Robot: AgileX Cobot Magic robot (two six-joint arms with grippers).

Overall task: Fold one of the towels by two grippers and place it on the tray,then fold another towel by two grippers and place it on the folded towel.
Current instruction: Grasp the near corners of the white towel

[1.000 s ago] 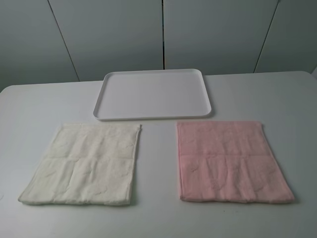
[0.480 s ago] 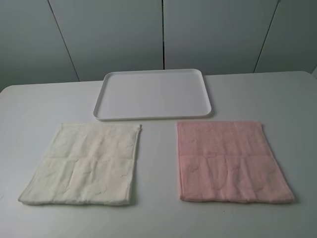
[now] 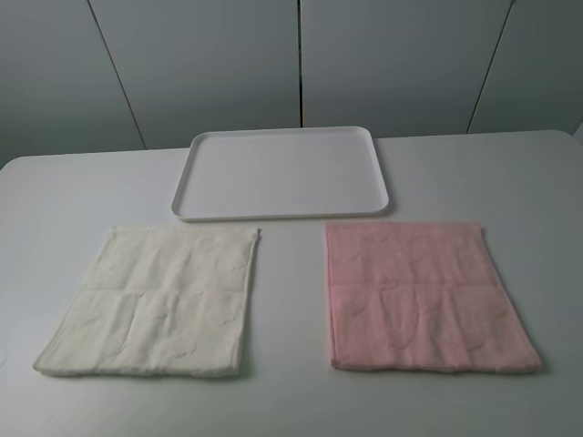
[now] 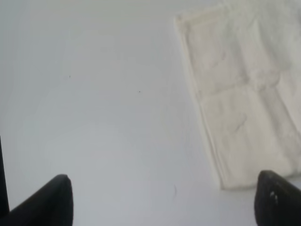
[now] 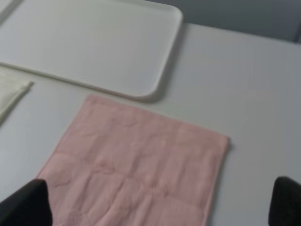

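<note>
The left jaws stand wide apart, holding nothing; only their two black fingertips (image 4: 49, 205) show in the left wrist view. Bare white tabletop (image 3: 291, 401) lies between them. The cream towel (image 3: 150, 300) is spread flat on the left side of the tabletop. It is not in the gap between these jaws but off to one side, with one corner appearing just beside one fingertip. That fingertip is well above the cloth, not touching it.

The tray (image 3: 282, 173) sits at the middle of the tabletop, farther back than both towels. Its near rim is just beyond the towels' far edges, and neither towel touches it.

The pink towel (image 3: 424, 296) lies flat on the right, well apart from the cream one, with faint crease lines across it. The right jaws are also spread wide and grip nothing. In the right wrist view their dark fingertips (image 5: 26, 205) flank the pink towel, so the cloth lies in the gap between them and ahead of them. The tray's rounded corner is beyond it.
</note>
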